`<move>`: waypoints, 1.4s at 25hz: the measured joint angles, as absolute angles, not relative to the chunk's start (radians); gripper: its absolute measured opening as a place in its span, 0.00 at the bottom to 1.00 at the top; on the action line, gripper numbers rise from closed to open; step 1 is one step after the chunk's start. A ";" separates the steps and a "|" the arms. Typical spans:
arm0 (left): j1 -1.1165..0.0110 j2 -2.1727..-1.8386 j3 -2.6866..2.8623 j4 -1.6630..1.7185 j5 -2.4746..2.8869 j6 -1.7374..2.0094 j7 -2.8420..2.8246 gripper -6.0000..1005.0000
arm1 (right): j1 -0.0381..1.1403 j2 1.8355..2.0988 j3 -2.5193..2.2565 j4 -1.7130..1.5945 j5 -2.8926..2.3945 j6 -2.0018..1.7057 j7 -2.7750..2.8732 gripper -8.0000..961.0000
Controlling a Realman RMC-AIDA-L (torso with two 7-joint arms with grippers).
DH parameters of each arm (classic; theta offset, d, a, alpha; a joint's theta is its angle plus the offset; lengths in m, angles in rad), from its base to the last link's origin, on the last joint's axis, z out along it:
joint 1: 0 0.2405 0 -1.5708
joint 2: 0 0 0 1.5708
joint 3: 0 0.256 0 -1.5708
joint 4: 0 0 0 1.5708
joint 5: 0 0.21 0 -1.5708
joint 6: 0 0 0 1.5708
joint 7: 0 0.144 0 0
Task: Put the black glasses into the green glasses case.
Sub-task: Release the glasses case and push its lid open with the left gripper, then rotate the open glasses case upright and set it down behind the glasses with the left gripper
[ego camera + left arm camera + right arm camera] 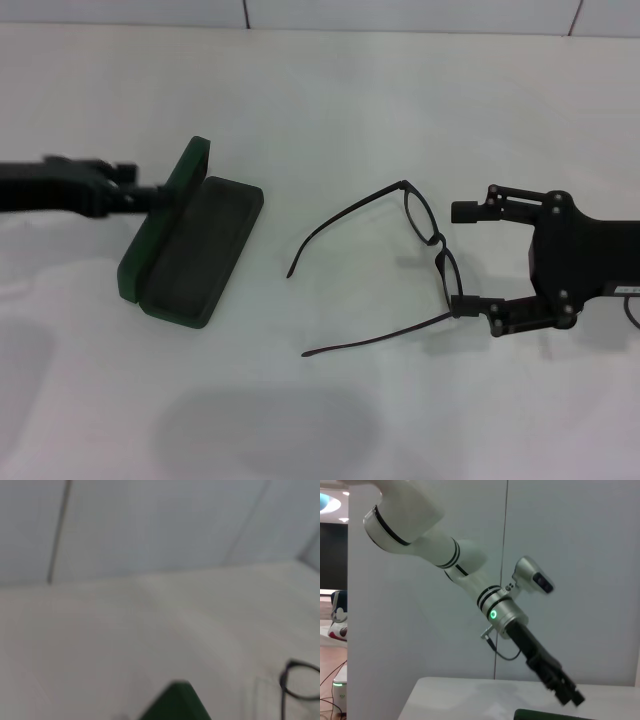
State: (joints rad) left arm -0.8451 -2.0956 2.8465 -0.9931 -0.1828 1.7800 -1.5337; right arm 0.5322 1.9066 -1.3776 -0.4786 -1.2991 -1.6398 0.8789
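Observation:
The green glasses case (200, 250) lies open at the left of the white table, its lid (160, 230) raised along the left side and its dark lining showing. My left gripper (158, 195) reaches in from the left and is open above the lid's edge. A corner of the case shows in the left wrist view (175, 702). The black glasses (432, 240) lie unfolded to the right of the case, temple arms pointing toward it. One lens shows in the left wrist view (300, 681). My right gripper (461, 258) is open above the table, its fingertips flanking the lens front from the right.
The white table (330, 90) stretches toward a pale wall at the back. In the right wrist view the left arm (470, 585) slants down to its gripper (565, 690) above the case's edge (545, 714).

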 joint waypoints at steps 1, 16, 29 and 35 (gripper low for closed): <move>-0.847 -2.094 2.847 -0.974 -0.168 1.778 -1.534 0.82 | 0.532 1.908 -1.377 -0.479 -1.299 -1.640 0.876 0.91; -0.877 -2.094 2.846 -0.899 -0.079 1.660 -1.552 0.82 | 0.537 1.920 -1.377 -0.490 -1.312 -1.634 0.871 0.91; -0.894 -2.091 2.846 -0.878 -0.041 1.641 -1.616 0.57 | 0.533 1.922 -1.378 -0.491 -1.313 -1.634 0.848 0.91; -0.912 -2.091 2.847 -0.878 -0.042 1.654 -1.625 0.39 | 0.528 1.919 -1.378 -0.491 -1.313 -1.639 0.841 0.91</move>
